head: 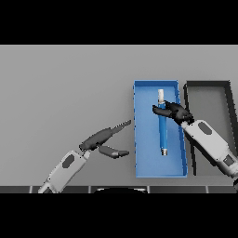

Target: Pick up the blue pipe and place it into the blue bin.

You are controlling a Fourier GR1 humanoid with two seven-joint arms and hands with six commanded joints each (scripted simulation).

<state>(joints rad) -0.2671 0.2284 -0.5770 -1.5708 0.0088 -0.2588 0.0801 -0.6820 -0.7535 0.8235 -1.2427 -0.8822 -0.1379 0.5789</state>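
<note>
Right of centre, the right hand [175, 111] curls its fingers round the slender blue pipe with a white tip [162, 128], over the shallow rectangular blue bin [138, 139]. Lower left, the left hand [104, 137] is relaxed, fingers straight.

No text, label, brand, number or sign can be read anywhere. The blue bin [158, 172] carries no marking on its walls or floor. The blue pipe [162, 130] held over it shows no lettering either.

Pipe [162, 125] held over bin [139, 139]
</note>
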